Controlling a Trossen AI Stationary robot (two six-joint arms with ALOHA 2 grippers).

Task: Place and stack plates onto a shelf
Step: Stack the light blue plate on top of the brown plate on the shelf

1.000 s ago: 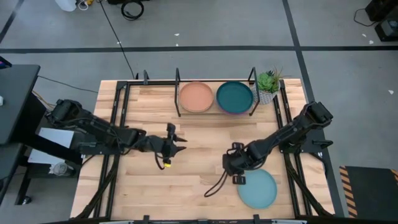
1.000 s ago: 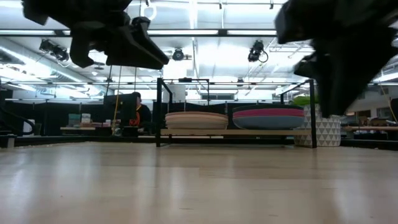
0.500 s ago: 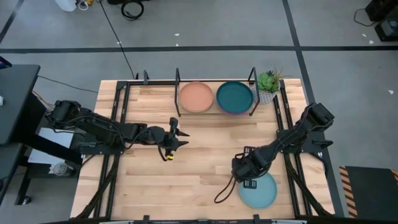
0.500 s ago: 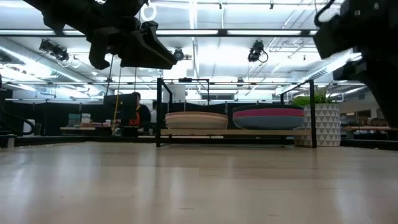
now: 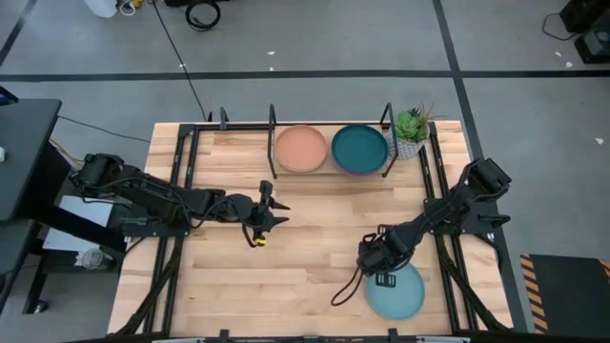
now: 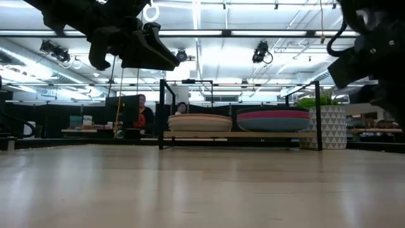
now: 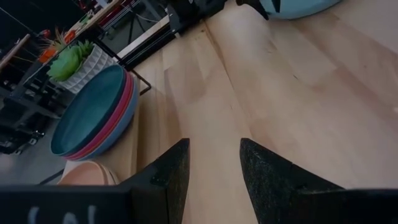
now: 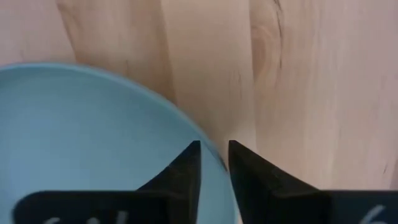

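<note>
I am hovering my right gripper (image 5: 383, 276), fingers slightly parted around the rim of the light aqua plate (image 5: 398, 293) lying flat on the worktop (image 5: 305, 238), while my left gripper (image 5: 265, 215) is waiting open, well apart.

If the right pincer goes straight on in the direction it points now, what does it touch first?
Most likely the rim of the light blue plate. The right pincer points down at the table, with its slightly parted fingers on either side of that rim. Depth is hard to judge.
</note>
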